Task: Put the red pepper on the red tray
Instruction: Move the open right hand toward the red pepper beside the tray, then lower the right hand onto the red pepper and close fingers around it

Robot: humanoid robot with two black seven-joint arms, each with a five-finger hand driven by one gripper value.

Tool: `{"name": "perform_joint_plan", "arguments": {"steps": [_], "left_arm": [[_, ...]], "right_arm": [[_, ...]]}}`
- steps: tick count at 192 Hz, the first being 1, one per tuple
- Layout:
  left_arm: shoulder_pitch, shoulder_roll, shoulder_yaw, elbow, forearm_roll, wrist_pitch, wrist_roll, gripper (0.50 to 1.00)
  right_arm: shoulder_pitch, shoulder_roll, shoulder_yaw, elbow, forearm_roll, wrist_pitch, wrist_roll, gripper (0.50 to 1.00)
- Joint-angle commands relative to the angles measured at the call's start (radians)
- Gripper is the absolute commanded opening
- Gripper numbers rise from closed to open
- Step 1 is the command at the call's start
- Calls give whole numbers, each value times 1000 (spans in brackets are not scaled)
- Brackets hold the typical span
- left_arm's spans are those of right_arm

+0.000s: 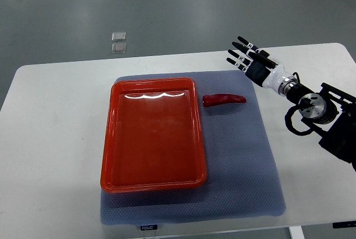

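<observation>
A red pepper (223,100) lies on the grey mat (239,161), just right of the red tray's upper right corner, stem end toward the tray. The red tray (108,139) sits on the left half of the mat and holds nothing. My right hand (247,55) hovers up and to the right of the pepper, fingers spread and straight, holding nothing. It is apart from the pepper. The left arm is out of view.
The mat lies on a white table (55,139). Two small clear squares (118,42) lie on the floor beyond the table's far edge. My right arm's black wrist and forearm (322,114) stretch over the table's right side.
</observation>
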Motion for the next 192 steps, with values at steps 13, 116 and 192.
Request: {"name": "perform_joint_plan", "arguments": {"steps": [13,116,192], "left_arm": [[0,0,0,-4,0,0,0,1000],[-2,0,1,8,0,6,0,1000],[-2,0,1,10,0,6,0,1000]], "right_arm": [[1,-1,1,0,0,-12,15,913],[54,-62,-15,15,-548,-30,118,911],[203,-76,-286,13,-1108,-36,117,911]]}}
